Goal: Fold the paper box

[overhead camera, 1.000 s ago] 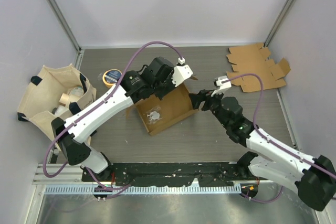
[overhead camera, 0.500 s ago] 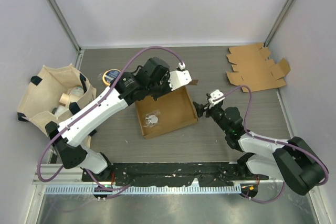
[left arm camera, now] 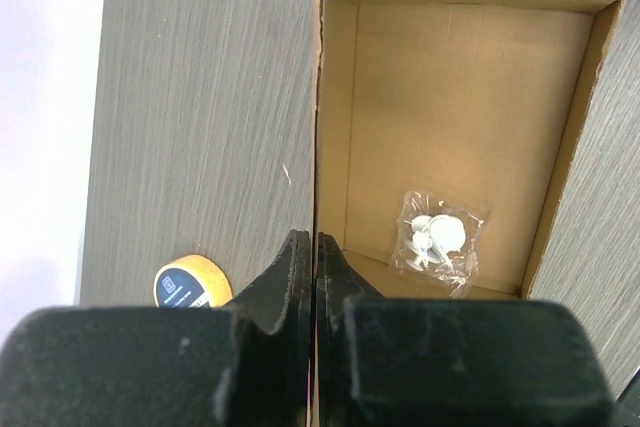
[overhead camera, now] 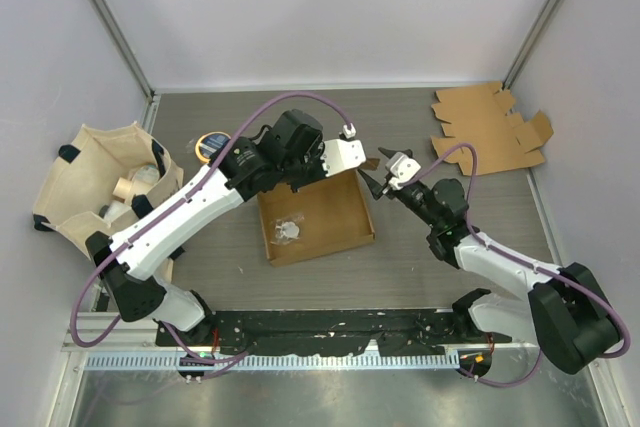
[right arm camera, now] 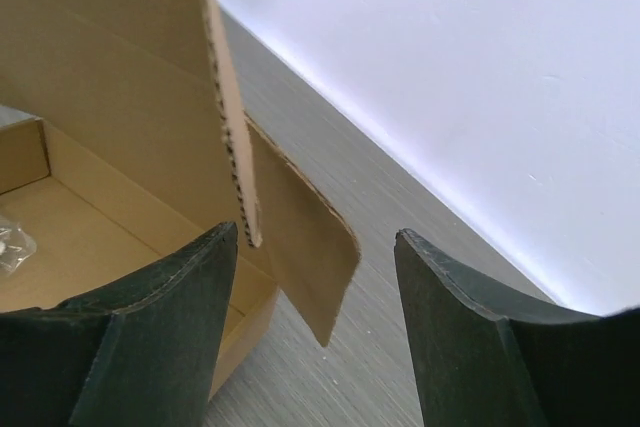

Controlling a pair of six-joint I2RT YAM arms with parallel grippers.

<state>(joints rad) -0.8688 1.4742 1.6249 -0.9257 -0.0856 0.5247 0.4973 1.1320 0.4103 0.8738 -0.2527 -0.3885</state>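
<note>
Right pincer point(right arm camera: 315, 237), wide open, is now swinging up to straddle the corner flap point(right arm camera: 290, 197) of the box point(overhead camera: 315, 212) while left pincer point(left arm camera: 315, 267) keeps pinching its back wall point(left arm camera: 335, 127), so tucking's probably next.

Brown paper box point(overhead camera: 335, 209), seemingly yellow tape point(overhead camera: 210, 145)
</note>
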